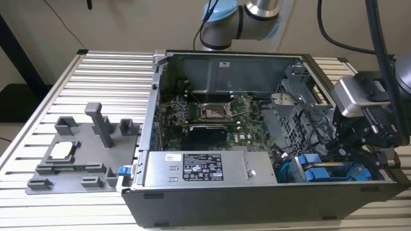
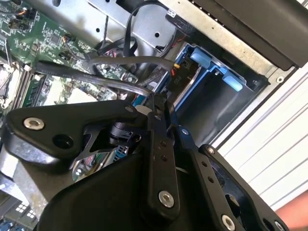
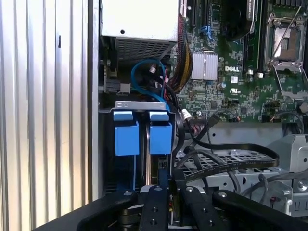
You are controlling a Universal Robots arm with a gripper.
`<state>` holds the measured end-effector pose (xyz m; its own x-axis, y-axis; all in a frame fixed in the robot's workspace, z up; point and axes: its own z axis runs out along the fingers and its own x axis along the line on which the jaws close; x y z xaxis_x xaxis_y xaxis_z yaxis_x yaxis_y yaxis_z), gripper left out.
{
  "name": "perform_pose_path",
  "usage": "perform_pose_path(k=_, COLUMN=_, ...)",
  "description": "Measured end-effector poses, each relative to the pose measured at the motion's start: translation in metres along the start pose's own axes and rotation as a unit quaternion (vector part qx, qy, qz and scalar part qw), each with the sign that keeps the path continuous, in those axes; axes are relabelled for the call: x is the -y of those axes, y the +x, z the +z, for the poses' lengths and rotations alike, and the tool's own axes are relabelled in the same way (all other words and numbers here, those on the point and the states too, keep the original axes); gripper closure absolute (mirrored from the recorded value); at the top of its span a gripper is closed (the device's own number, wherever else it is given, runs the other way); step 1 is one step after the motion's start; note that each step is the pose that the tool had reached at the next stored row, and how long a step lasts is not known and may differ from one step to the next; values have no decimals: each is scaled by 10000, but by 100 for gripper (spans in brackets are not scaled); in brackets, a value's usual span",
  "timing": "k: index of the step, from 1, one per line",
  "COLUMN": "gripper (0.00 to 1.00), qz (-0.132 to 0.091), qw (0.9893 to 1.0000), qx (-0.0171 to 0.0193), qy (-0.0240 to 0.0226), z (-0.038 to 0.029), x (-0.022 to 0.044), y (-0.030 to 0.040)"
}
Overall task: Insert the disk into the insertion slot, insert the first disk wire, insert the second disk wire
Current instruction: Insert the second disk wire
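On the exterior view's left, a grey fixture plate (image 1: 77, 156) with upright blocks lies on the ribbed aluminium tabletop (image 1: 109, 77), just beside the open computer case (image 1: 257, 202). Inside the case, the green motherboard (image 1: 205, 118) with its empty processor socket (image 1: 214, 111) is on the floor of the case. The grey power supply box (image 1: 205, 168) with a black-and-white sticker sits between the motherboard and the near wall of the case. To the exterior view's right of the power supply box is the grey sheet-metal drive cage (image 1: 292, 115), and near to it two bright blue frames (image 1: 321, 171) stand side by side.

In the first wrist view, the disk (image 3: 160, 139) sits in the insertion slot (image 3: 137, 106) of the cage, and its blue end tab is level with the tab of the neighbour frame (image 3: 126, 137). A blue cable (image 3: 144, 77) makes a loop just beside the tabs, and black flat cables (image 3: 231, 163) pass over the cage.

The gripper (image 3: 166, 185) hangs over the disk at the exterior view's right side of the case. Its black fingers (image 3: 155, 207) are close together, and a thin dark piece stands between them, but I cannot tell if they are clamped on it. In the second wrist view the gripper (image 2: 161, 115) points to the blue frame (image 2: 211, 65) in the cage, with grey cables (image 2: 120, 62) near to its tip.
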<state>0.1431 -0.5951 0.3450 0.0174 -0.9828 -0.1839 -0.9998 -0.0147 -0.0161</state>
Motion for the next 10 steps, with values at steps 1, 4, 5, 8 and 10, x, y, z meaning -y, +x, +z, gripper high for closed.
perform_pose_path(k=1, gripper=84, qz=0, qw=10000, qx=-1, qy=0, z=4, x=2, y=1)
perform_pose_path(k=4, gripper=84, qz=4, qw=10000, qx=-1, qy=1, z=18, x=7, y=5)
perform_pose_path(k=5, gripper=84, qz=7, qw=10000, qx=-1, qy=2, z=23, x=9, y=6)
perform_pose_path(k=8, gripper=84, qz=18, qw=10000, qx=-1, qy=3, z=36, x=12, y=8)
perform_pose_path(k=10, gripper=84, qz=25, qw=10000, qx=-2, qy=5, z=44, x=14, y=10)
